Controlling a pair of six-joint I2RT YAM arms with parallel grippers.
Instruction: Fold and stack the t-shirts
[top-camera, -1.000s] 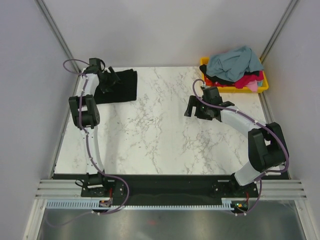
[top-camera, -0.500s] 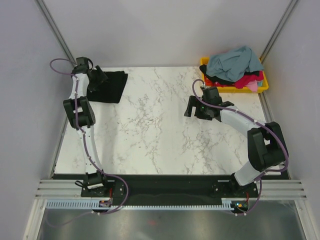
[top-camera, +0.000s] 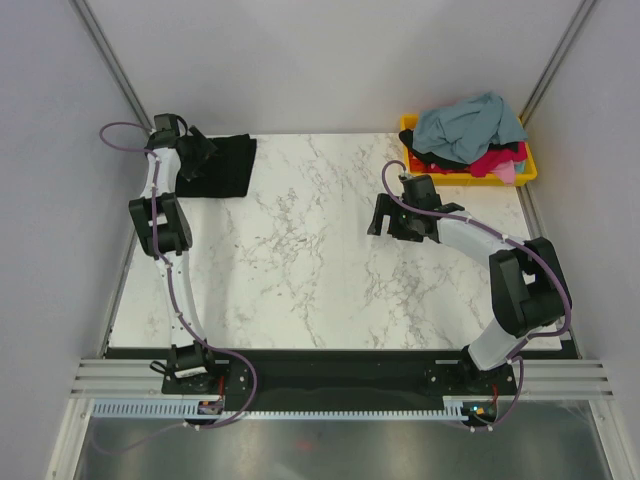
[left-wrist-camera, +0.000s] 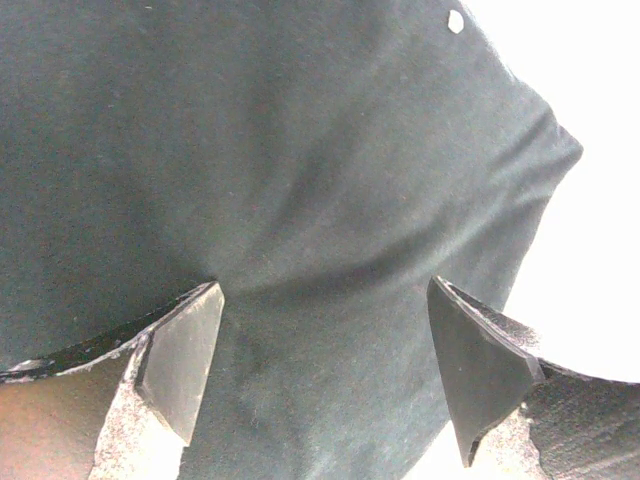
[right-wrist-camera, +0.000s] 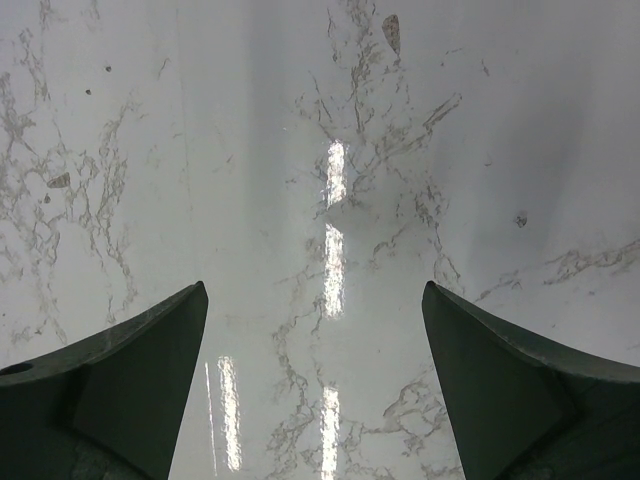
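Black t-shirt (top-camera: 228, 170), now farther left

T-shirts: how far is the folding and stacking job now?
Done: one black t-shirt lies folded at the far left corner of the table. In hand: nothing; the left gripper stands open over it, the right gripper is open above bare marble. Left: the heaped t-shirts in the yellow bin need folding and stacking.
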